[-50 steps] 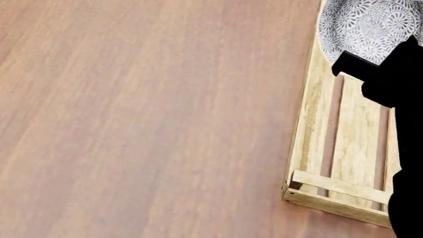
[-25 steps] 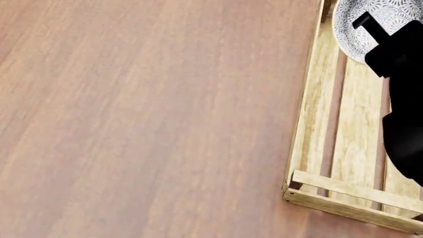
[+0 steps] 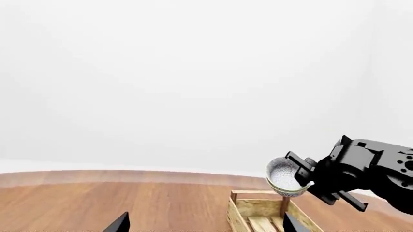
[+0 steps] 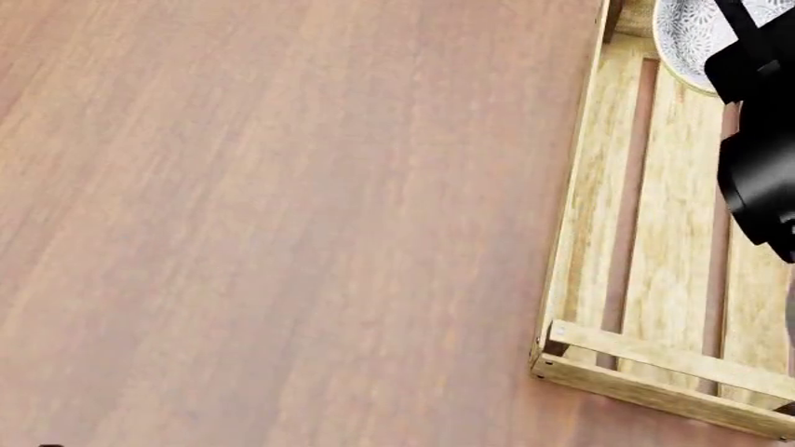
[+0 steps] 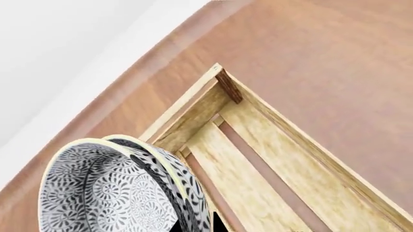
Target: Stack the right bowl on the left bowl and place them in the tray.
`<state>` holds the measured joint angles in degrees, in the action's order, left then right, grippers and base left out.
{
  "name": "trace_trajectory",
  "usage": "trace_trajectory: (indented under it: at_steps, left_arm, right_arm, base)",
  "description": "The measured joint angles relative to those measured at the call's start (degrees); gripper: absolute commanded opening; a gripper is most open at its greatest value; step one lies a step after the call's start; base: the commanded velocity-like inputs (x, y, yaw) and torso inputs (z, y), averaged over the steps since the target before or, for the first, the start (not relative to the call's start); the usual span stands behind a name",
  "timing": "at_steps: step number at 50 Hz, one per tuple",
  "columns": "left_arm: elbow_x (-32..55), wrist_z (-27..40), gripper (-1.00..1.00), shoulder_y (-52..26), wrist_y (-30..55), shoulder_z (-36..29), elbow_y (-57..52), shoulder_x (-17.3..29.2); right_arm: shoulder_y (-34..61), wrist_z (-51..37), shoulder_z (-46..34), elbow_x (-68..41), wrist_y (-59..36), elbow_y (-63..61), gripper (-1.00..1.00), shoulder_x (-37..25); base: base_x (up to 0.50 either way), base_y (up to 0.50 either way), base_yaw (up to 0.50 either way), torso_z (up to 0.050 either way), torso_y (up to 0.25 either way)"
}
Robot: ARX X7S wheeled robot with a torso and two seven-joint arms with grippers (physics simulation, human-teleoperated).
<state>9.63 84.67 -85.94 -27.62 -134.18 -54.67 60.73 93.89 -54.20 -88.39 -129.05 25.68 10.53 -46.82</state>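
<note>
The right gripper (image 3: 303,178) grips 2 nested bowls (image 5: 123,193) by the rim, tilted above the tray's (image 4: 671,279) far end. The slatted tray holds nothing. The left gripper (image 3: 203,224) is spread wide.

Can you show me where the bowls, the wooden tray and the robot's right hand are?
bowls (image 5: 110,193), right wrist view, patterned inside.
tray (image 4: 658,279), head view, a bottom slat.
right end effector (image 3: 303,176), left wrist view, fingers at the bowl rim.

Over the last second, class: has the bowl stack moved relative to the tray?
Yes. In the head view the bowl stack has slid toward the tray's far end, held by the right pincer.
</note>
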Motion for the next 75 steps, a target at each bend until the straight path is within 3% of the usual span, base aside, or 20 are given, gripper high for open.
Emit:
trace_trajectory:
  at_steps: [39,75]
  left_arm:
    - [0.93,-1.66,1.00,3.00,-4.67,2.58,3.31,1.42]
    - [1.55,-3.11,1.00,4.39,-6.10,4.44,3.51,3.62]
  right_arm:
    - [-8.84,4.67,8.85,-11.29,6.99,12.58,-1.00,8.04]
    - [-9.93,9.48,10.61,-15.44,0.97,29.63,-1.00,16.27]
  base:
    - [0.00,0.00,0.00,0.000,0.001]
    - [0.00,0.00,0.00,0.000,0.001]
